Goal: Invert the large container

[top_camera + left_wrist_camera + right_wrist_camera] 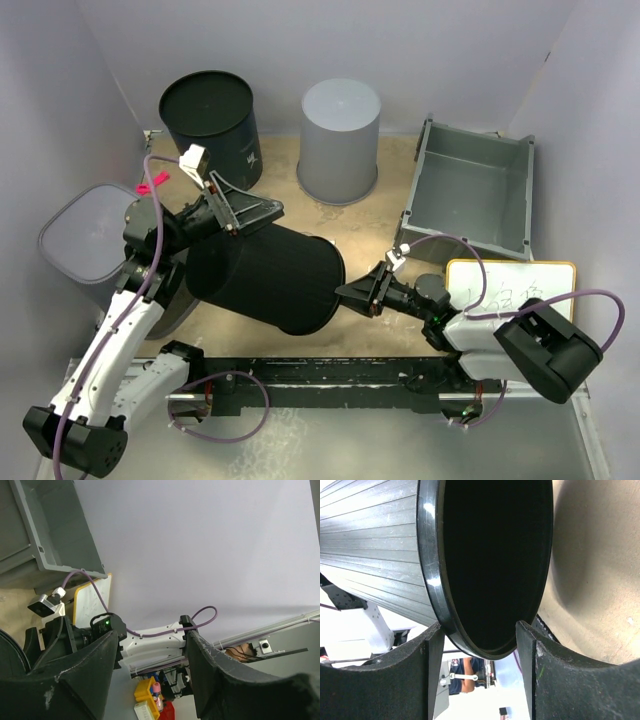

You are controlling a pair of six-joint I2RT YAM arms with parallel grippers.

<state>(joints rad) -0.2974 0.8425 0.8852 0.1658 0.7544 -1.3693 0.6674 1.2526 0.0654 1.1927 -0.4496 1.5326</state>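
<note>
The large black ribbed container (265,275) lies on its side in the middle of the table, its open mouth facing right. My right gripper (357,291) is open at that mouth. In the right wrist view the container's rim (432,585) sits between the spread fingers of the right gripper (480,627), one finger outside the wall and one inside. My left gripper (250,212) is open and empty, resting at the container's upper far side. In the left wrist view the left gripper (150,670) has nothing between its fingers; a sliver of the container (9,652) shows at the lower left.
A smaller black container (210,120) and an upturned grey container (340,140) stand at the back. A grey bin (470,190) is at the back right, a whiteboard (510,290) beside my right arm, and a grey lidded tub (85,235) at the left.
</note>
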